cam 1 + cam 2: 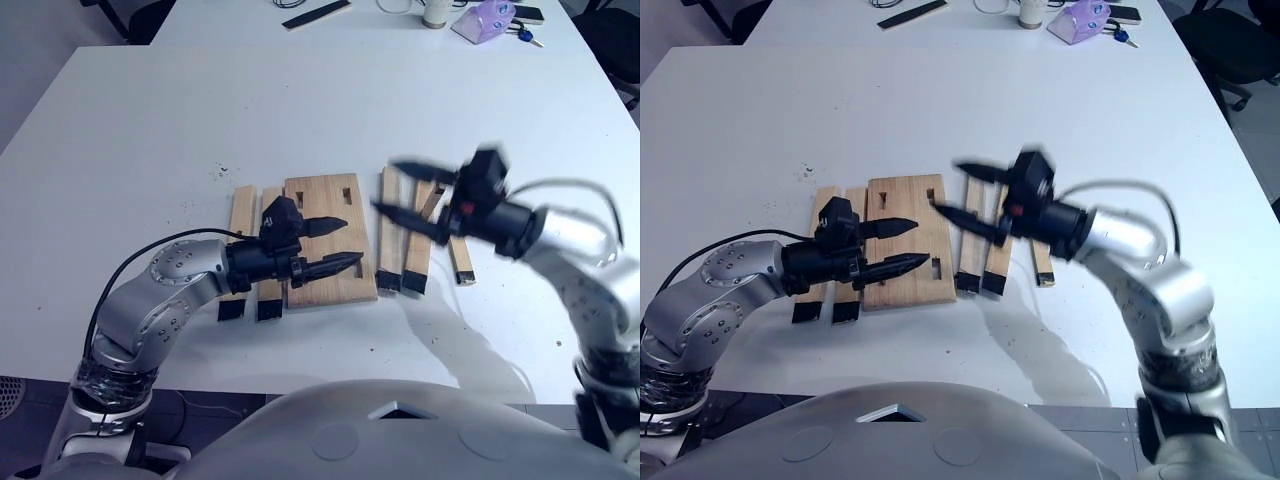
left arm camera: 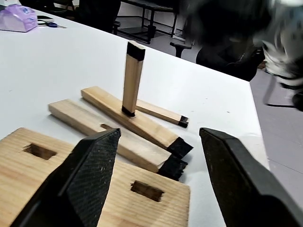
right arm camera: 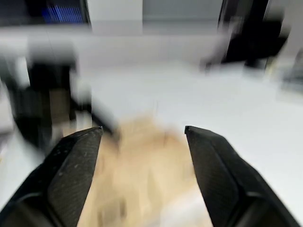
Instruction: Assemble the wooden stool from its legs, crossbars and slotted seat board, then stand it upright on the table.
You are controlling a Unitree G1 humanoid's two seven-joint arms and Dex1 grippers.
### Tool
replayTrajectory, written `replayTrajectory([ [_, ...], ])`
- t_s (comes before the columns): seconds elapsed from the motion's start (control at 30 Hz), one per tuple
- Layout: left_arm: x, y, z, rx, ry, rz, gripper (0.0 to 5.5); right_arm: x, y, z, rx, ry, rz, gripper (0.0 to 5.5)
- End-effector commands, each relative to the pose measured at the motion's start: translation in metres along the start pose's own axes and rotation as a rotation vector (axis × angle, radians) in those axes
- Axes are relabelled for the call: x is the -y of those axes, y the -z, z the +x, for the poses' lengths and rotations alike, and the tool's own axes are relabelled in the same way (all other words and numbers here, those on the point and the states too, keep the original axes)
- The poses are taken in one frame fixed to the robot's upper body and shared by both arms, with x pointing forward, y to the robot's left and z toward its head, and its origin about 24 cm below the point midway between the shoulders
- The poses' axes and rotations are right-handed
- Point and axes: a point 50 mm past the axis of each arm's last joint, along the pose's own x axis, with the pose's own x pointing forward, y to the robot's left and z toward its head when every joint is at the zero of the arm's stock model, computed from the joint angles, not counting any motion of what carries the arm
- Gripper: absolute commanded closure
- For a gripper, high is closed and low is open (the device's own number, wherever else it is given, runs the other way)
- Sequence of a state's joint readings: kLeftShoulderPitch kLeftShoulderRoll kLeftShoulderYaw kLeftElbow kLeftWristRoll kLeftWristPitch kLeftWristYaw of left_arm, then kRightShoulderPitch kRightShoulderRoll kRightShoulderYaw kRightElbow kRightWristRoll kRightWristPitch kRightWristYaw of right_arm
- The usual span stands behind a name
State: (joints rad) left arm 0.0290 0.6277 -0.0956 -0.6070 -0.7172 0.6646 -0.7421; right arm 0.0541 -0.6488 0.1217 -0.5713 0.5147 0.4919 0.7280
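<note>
The slotted seat board point(image 1: 325, 200) lies flat on the white table point(image 1: 150, 130). My left gripper point(image 1: 351, 241) hovers open just over the board's right part, its fingers point(image 2: 90, 170) spread above two slots. Two legs point(image 1: 243, 212) lie left of the board, partly under my left arm. Two more black-tipped legs point(image 1: 390, 240) lie right of it, with a thin crossbar point(image 1: 461, 258) beyond. A short piece point(image 2: 132, 78) rises from one leg; I cannot tell whether it stands or leans. My right gripper point(image 1: 387, 186) hangs open above these right-hand legs, empty, with blurred wood below it point(image 3: 142, 130).
Along the table's far edge sit a purple object point(image 1: 488, 18), a black strip point(image 1: 316, 14), a cup point(image 1: 435, 12) and keys point(image 1: 527, 36). The table's right edge point(image 1: 625, 110) runs near my right arm, with chairs beyond it.
</note>
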Motion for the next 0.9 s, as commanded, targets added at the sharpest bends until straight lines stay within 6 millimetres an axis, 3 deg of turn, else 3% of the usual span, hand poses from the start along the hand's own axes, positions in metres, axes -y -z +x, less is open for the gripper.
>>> replayTrajectory([
  [0.03,-0.006,0.004,-0.003,-0.031,-0.038,0.01,2.41,-0.003,0.051,-0.002,-0.176,0.036,-0.164,2.3],
  [0.13,-0.008,0.007,-0.002,-0.064,-0.046,0.019,2.41,-0.003,0.07,-0.007,-0.223,0.038,-0.192,2.3],
  [0.3,-0.01,0.018,-0.003,-0.123,-0.072,0.04,2.41,0.003,0.093,-0.038,-0.358,0.028,-0.229,2.3],
  [0.37,-0.01,0.02,-0.003,-0.128,-0.089,0.046,2.41,0.009,0.085,-0.044,-0.353,0.032,-0.261,2.3],
  [0.5,-0.009,0.024,-0.003,-0.126,-0.114,0.047,2.41,0.008,0.047,-0.052,-0.23,0.074,-0.288,2.3],
  [0.63,-0.005,0.027,-0.006,-0.116,-0.15,0.038,2.41,-0.008,0.012,-0.053,-0.108,0.155,-0.21,2.3],
  [0.77,-0.002,0.029,-0.006,-0.108,-0.176,0.033,2.41,-0.02,0.024,-0.054,-0.189,0.435,-0.06,2.3],
  [0.9,-0.001,0.031,-0.004,-0.105,-0.183,0.031,2.41,-0.024,0.039,-0.047,-0.244,0.63,0.076,1.7],
])
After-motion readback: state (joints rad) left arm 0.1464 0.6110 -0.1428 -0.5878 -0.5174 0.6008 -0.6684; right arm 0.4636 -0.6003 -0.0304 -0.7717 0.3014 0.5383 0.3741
